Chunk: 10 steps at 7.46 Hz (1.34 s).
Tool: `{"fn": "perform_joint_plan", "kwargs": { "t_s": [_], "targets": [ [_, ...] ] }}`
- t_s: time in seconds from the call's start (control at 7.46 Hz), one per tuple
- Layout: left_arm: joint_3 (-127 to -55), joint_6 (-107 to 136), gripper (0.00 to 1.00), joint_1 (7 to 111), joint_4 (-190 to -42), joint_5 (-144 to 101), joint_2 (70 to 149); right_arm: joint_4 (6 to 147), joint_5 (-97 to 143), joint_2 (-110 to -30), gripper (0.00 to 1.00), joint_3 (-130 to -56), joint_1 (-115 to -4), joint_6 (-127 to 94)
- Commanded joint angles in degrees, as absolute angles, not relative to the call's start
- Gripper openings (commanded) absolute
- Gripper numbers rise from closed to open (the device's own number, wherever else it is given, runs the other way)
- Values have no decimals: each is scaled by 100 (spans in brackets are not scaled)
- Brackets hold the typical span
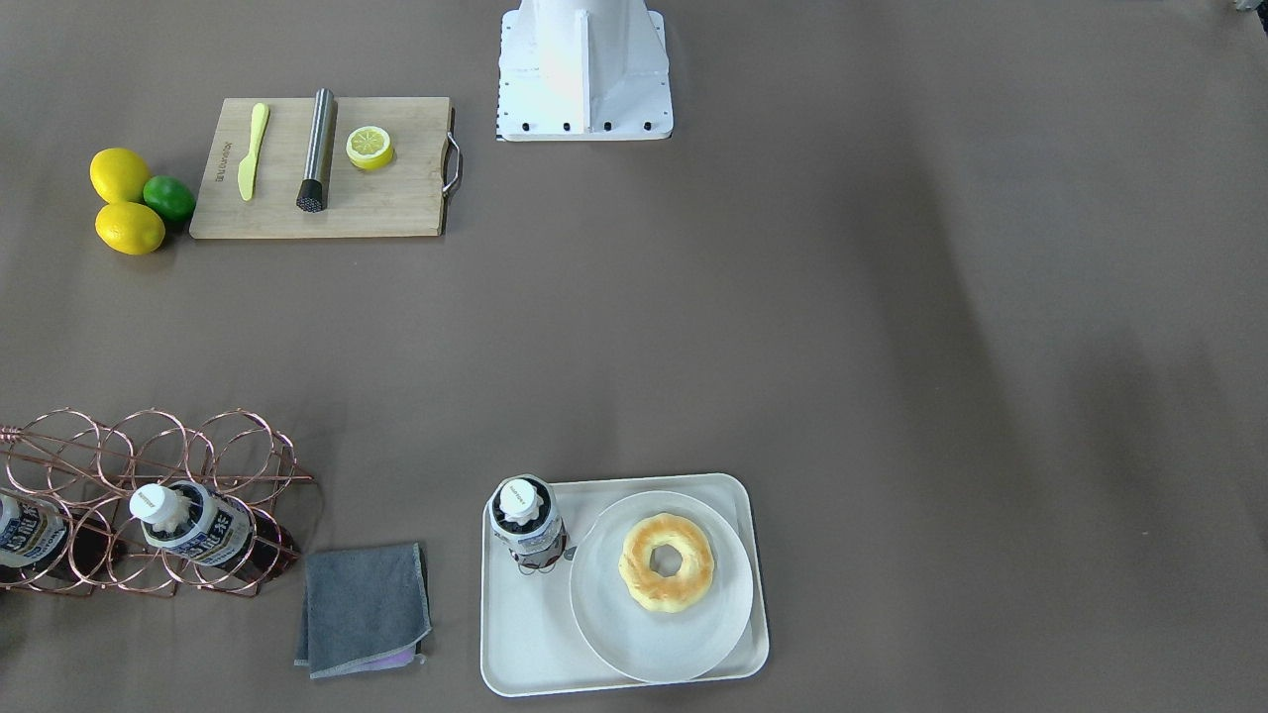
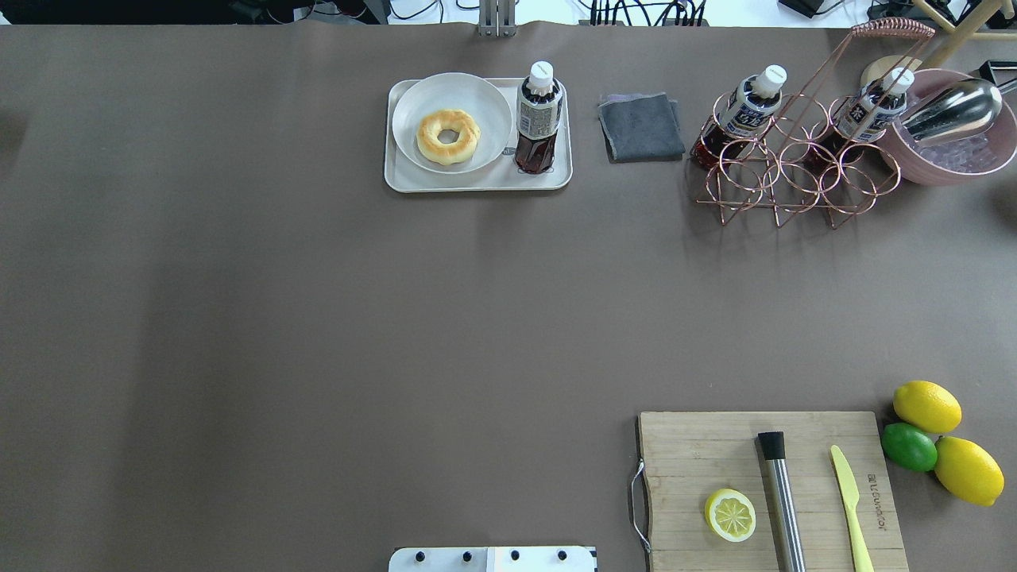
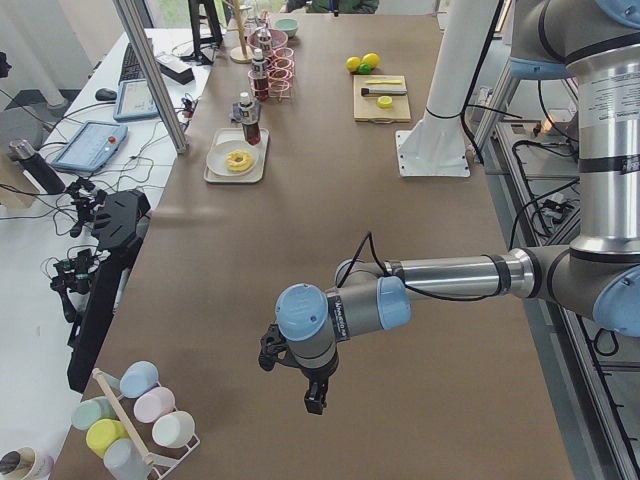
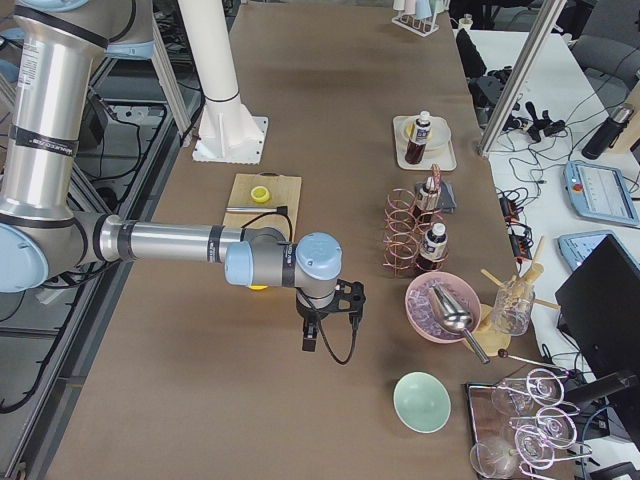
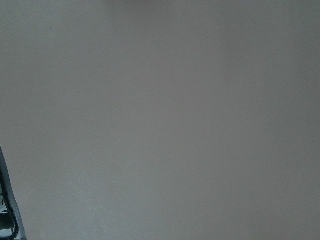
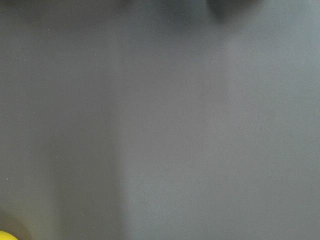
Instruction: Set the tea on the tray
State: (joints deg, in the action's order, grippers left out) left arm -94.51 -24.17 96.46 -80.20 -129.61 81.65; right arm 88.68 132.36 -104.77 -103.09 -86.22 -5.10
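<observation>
Clear plastic bottle of dark tea [image 2: 539,119] upright on cream rounded plastic tray [image 2: 477,181], 3 o'clock of round white plate [image 2: 413,107]; placing looks done; left fingers [image 3: 312,398], right fingers [image 4: 308,340]: spread or pressed, I cannot tell; next move, I judge: keep clear.

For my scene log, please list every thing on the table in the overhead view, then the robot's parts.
tea on tray: 1, red-brown, upright beside plate
tray: 1, cream-white, far centre
plate: 1, white, on tray
doughnut: 1, golden, on plate
tea in rack: 2, red-brown, leaning in rings
rack: 1, copper, far right
cloth: 1, grey, between tray and rack
bowl: 1, pink, far-right corner
scoop: 1, steel, in bowl
cutting board: 1, wooden, near right
lemon half: 1, yellow, on board
muddler: 1, steel, on board
knife: 1, yellow, on board
lemons: 2, yellow, beside board
lime: 1, green, between lemons
left gripper: 1, black, over bare table
right gripper: 1, black, over bare table
</observation>
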Motion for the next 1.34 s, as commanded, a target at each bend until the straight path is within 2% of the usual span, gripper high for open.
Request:
{"fn": "perform_joint_plan", "kwargs": {
  "t_s": [0.0, 1.21],
  "targets": [
    [-9431, -2417, 98, 9650, -8016, -12964, 8165, 8868, 13236, -10485, 100, -10309, -8622, -510],
    [-9308, -2408, 98, 9659, -8025, -12973, 8165, 8868, 13236, -10494, 100, -10336, -8622, -501]
  ]
}}
